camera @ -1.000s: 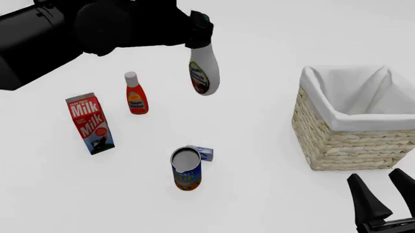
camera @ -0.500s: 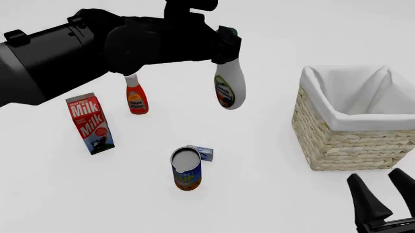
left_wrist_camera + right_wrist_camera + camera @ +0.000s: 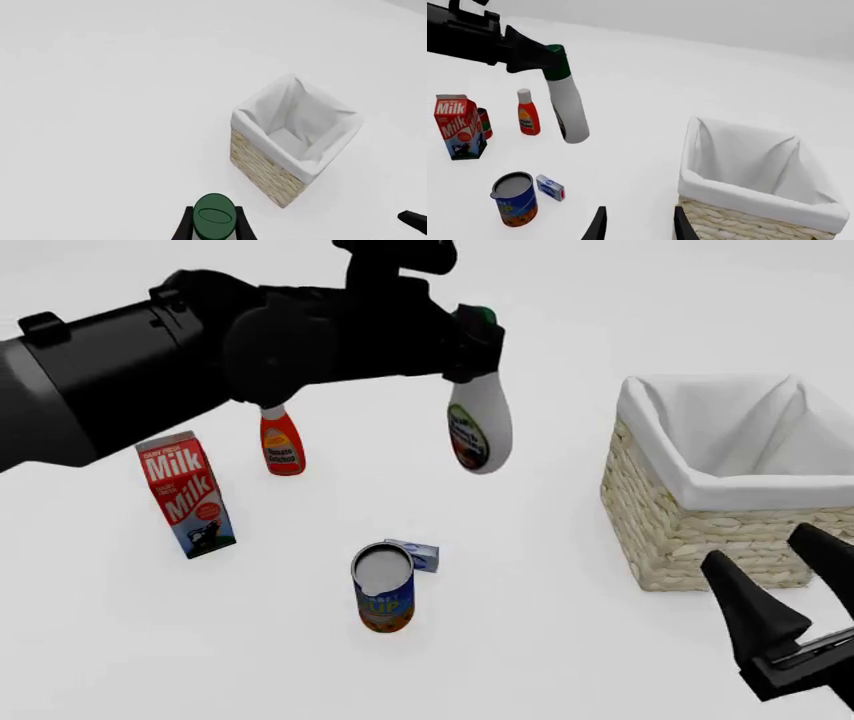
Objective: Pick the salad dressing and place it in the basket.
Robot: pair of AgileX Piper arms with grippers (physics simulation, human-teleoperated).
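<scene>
2 arms share this table, and the carrying step is in hand: the bottle is off the table and on its way to the basket [image 3: 727,485], the biggest thing here, which sits at the right side with its white cloth lining folded over the rim and nothing visible inside. The left arm reaches in from the left, and its gripper [image 3: 470,330] is clamped on the dark green cap of the salad dressing [image 3: 479,425], so the white bottle hangs cap-up in the air above the middle of the table, label facing left, well apart from the basket and left of it. The left wrist view shows the fingers [image 3: 181,227] pressed on either side of that cap, with the basket lying ahead. The right gripper [image 3: 781,585] has begun to move in from the near right corner, its fingers apart and holding nothing, just in front of the basket's near wall. Smaller things stand on the left half: a milk carton [image 3: 186,494], a red bottle [image 3: 280,443] with a white cap, a can [image 3: 384,586] and a tiny box [image 3: 418,555] just behind it. I judge the next move must bring the right gripper to the bottle to take it over from the left one, then carry it further right until it hangs over the lining, high enough to clear the rim, then lower and release.
</scene>
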